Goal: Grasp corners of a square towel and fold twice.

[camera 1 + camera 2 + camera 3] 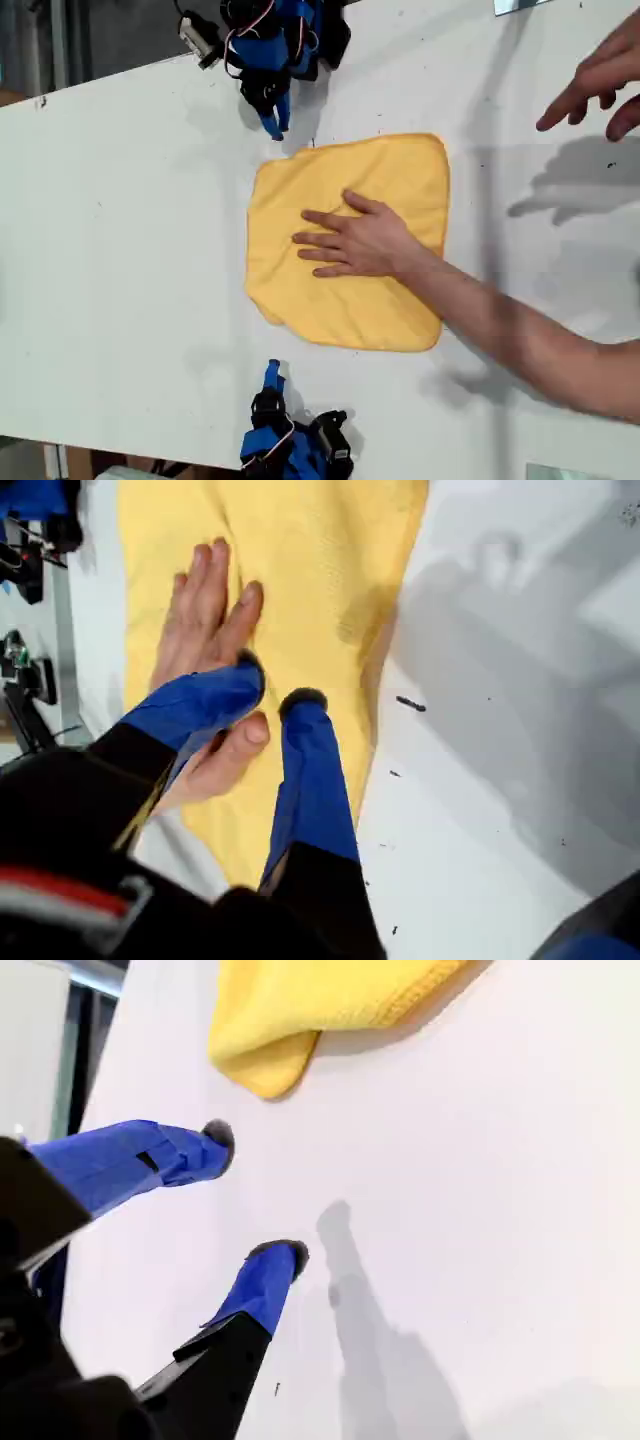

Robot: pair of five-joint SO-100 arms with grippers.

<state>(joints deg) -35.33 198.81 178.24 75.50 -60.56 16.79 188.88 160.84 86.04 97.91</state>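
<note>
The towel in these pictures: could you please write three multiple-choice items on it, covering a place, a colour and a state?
1. Where does the person's flat hand rest?
A. on the towel
B. on a gripper
C. on the floor

2. What colour is the towel?
A. white
B. yellow
C. blue

3. How is my second gripper?
A. shut on the towel
B. open and empty
C. shut on a finger

Answers: A, the palm lies on the cloth; B, it is yellow against the white table; B, its jaws gape over bare table.
</note>
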